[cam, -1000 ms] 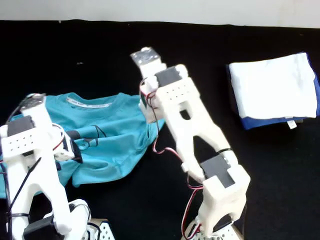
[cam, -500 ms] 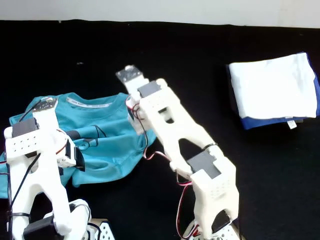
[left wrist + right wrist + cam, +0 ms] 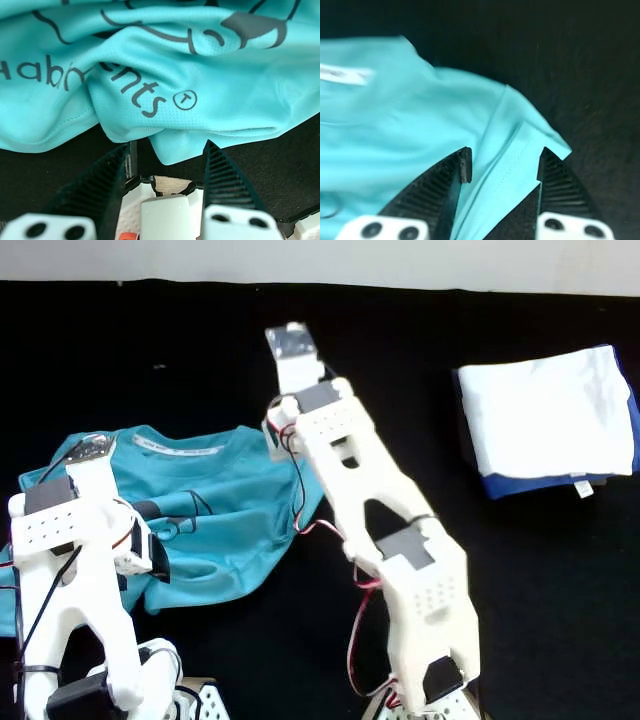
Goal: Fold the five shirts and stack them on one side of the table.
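Teal shirt (image 3: 215, 505) lies crumpled at 9 o'clock on the table (image 3: 200, 350), folded stack (image 3: 545, 420) at 2 o'clock. Left gripper (image 3: 167, 150) spread wide just off the bunched hem, right gripper (image 3: 502, 157) spread wide over a sleeve corner, neither holding anything. Fabric looks light, limp, a bit slick; probably best pinched at the edges, not mid-panel

black cloth-covered table (image 3: 150, 340), pale wall strip (image 3: 400, 265) along its far edge, even light
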Motion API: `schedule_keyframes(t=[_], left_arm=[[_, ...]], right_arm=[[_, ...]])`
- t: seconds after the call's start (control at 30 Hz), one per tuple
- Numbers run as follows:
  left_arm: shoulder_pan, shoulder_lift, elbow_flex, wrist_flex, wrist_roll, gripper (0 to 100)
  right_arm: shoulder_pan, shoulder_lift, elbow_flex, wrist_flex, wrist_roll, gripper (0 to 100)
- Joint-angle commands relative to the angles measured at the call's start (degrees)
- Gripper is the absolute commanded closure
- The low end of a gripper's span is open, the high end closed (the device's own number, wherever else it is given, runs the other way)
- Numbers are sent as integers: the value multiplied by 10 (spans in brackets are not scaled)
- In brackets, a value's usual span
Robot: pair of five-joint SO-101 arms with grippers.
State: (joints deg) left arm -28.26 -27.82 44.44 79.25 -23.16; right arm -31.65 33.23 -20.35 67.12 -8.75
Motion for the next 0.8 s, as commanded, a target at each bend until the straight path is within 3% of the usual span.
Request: schedule_keyframes(t=[0.0, 0.5, 0.77], left_arm=[[4, -4, -7, -4, -4, 786], [5, -6, -7, -5, -4, 786], [4, -6, -10, -4, -4, 786]], right_arm=[[17, 11, -10, 25, -5, 783], [118, 9, -29, 166, -5, 783], [90, 14, -175, 248, -5, 783]])
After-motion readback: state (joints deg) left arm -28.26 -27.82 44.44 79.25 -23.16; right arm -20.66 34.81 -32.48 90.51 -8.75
